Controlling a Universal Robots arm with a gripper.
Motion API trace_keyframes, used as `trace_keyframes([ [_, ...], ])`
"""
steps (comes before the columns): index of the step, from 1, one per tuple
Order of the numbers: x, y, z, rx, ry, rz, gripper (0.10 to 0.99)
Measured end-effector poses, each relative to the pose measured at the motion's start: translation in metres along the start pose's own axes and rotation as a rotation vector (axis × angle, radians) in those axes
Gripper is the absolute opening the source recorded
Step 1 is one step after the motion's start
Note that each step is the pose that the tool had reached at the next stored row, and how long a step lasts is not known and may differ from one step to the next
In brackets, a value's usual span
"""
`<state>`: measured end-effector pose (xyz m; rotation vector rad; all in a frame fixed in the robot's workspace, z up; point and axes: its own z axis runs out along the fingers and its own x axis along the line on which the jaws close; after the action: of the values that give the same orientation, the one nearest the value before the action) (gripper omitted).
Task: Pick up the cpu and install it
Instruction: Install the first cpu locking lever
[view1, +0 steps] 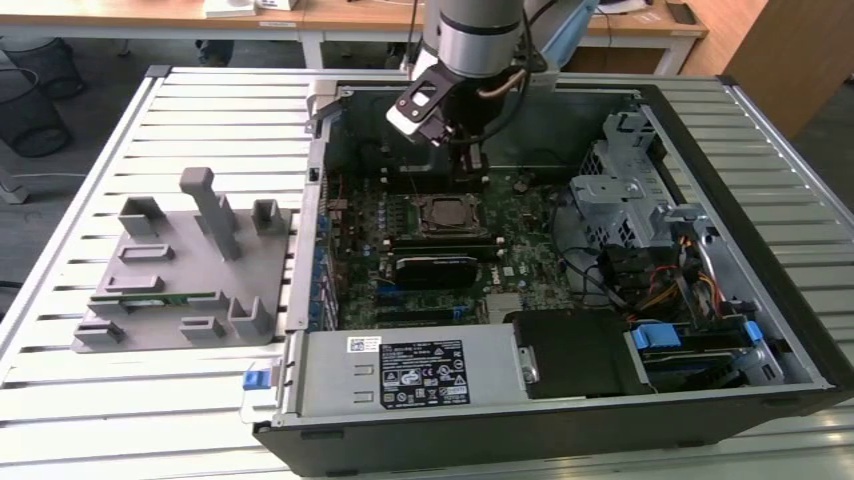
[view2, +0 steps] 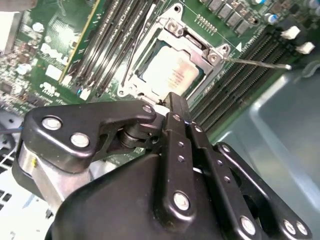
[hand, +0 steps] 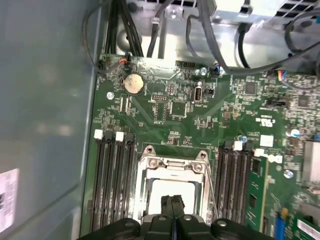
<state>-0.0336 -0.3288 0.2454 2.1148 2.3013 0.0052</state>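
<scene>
So the cpu (view2: 169, 70) sat flat in its socket on the green motherboard (hand: 165, 125), inside the open computer case (view1: 727, 100). Its silver top faced up and the metal socket frame (view2: 172, 27) ran around it. You could spot it in the exterior view (view1: 441, 213) and in the first wrist view (hand: 167, 189) too.

The arm's fingers (view2: 176, 107) were clenched together with nothing between them. In both wrist views their tips (hand: 166, 207) sat right over the near edge of the socket. I couldn't tell if they actually touched the chip or the frame. In the exterior view the fingers (view1: 467, 160) pointed down into the case, close above the board.

Black memory slots (hand: 112, 175) ran along both sides of the socket, and a coin battery (hand: 134, 83) sat further up the board.

On the exterior view's left, a grey holder tray (view1: 200, 230) lay on the slatted surface (view1: 227, 110) beside the case, with a green memory stick (view1: 147, 298) in it.
</scene>
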Motion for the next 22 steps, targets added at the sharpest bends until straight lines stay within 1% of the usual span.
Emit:
trace_keyframes([
  [5, -0.0002, 0.0002, -0.0189, 0.0, 0.0002, 0.0, 0.106],
  [8, -0.0003, 0.0004, -0.028, 0.0, 0.0002, 0.0, 0.106],
  [9, -0.0003, 0.0004, -0.03, 0.0, 0.0002, 0.0, 0.106],
  [11, -0.0003, 0.0002, -0.032, 0.0, 0.0001, 0.0, 0.106],
  [13, -0.0002, -0.001, -0.032, -0.001, 0.0001, -0.007, 0.106],
  [22, -0.0002, -0.0011, -0.0319, -0.002, 0.0017, -0.169, 0.106],
])
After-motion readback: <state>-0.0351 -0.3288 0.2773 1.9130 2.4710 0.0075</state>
